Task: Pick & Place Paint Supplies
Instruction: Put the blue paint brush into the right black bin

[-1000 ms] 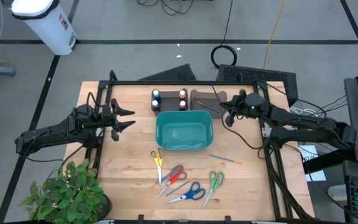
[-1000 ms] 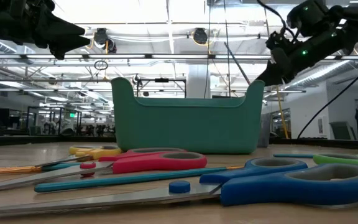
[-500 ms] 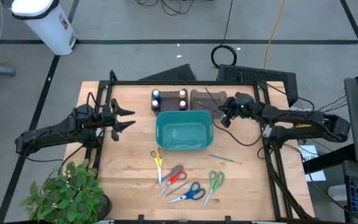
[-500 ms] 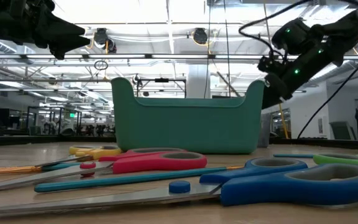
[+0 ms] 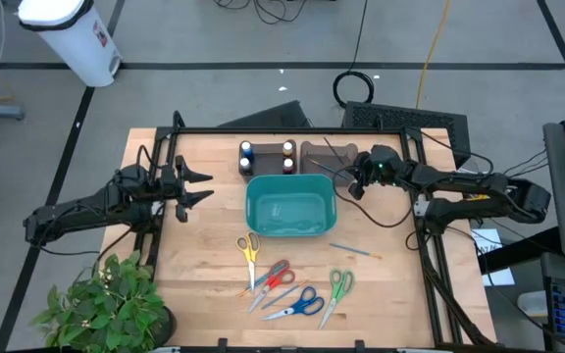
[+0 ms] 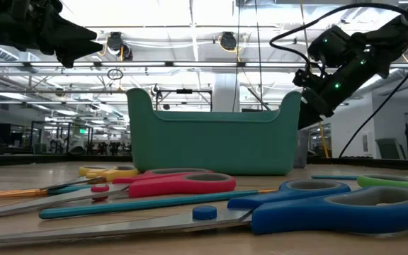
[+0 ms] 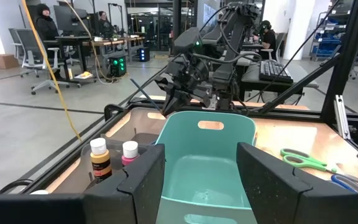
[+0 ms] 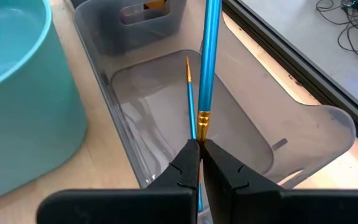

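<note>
Currently the pale, wood-grained rectangular tabletop (image 5: pixel 204 284) carries a smooth teal plastic tub (image 5: pixel 290 206) with rounded corners at its centre. Beside the tub, toward the far edge, stands a clear, glossy plastic tray (image 8: pixel 229 130) with thin curved walls. Over that tray the right gripper (image 8: pixel 199 155) has its dark jaws pinched tight on a thin blue paintbrush (image 8: pixel 209 62) at its gold metal band; a second slim blue brush (image 8: pixel 190 99) lies in the tray below. To place well, the brush should probably be lowered gently along the tray and freed only when nearly resting, as so light a rod may roll or bounce. At the left edge, the left gripper (image 5: pixel 196 186) waits with its jaws apart, holding nothing. Small capped paint bottles (image 5: pixel 267 156) stand near the far edge.
</note>
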### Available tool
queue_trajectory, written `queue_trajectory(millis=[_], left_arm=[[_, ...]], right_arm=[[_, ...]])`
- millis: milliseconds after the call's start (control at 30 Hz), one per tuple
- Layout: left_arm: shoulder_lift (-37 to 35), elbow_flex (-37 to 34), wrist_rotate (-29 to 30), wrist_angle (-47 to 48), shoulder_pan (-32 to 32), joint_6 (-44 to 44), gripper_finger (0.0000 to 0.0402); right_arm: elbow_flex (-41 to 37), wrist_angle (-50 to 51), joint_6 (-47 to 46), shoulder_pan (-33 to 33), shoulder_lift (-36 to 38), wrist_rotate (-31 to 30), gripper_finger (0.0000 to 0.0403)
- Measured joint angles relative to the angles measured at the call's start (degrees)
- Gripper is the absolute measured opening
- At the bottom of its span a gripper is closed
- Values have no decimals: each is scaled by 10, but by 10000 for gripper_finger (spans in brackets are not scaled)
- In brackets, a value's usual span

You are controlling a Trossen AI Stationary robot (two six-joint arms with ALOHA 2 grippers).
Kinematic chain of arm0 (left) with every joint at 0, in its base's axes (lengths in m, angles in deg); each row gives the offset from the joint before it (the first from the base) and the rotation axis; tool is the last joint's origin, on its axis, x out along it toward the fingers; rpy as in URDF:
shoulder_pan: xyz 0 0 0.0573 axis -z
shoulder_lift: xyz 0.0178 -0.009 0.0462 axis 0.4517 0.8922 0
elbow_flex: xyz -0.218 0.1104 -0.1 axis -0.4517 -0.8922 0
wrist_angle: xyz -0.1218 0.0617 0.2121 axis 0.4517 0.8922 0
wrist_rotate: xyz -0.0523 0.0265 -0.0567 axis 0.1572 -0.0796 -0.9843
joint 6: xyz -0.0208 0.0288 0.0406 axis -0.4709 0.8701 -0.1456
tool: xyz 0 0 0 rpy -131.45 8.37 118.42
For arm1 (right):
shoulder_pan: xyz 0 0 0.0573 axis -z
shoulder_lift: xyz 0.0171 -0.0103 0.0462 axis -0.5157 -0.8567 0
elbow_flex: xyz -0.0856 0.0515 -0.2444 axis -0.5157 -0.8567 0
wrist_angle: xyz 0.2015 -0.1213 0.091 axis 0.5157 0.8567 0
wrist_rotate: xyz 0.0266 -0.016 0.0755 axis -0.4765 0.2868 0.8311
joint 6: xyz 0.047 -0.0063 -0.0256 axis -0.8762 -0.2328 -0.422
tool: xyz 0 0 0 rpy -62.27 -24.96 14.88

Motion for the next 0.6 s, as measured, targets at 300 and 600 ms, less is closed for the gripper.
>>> queue_trajectory(millis=[300,600], left_arm=[[0,0,0,0,0,0,207],[0,0,0,0,0,0,207]], right_arm=[[0,24,0,0,0,-1,0],[0,24,-4,0,0,-1,0]])
